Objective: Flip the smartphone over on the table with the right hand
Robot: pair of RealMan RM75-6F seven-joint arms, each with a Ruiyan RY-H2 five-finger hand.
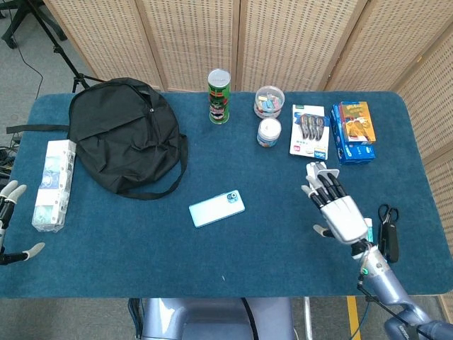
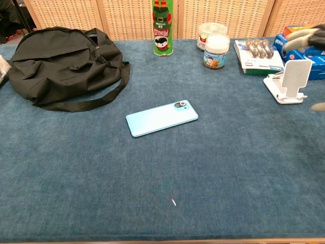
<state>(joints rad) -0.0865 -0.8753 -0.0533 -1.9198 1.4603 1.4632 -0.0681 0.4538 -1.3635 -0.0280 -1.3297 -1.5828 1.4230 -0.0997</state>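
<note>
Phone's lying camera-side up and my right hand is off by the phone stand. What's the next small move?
Probably none on the smartphone: it lies flat and alone on the blue table with its camera side up, so the flip looks done. The right hand is open, holds nothing, and sits well clear, over the white phone stand. I would ease that arm back to rest.

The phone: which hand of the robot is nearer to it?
The right hand is nearer, open above the table to the right of the phone. The left hand is at the table's left edge, farther away.
</note>
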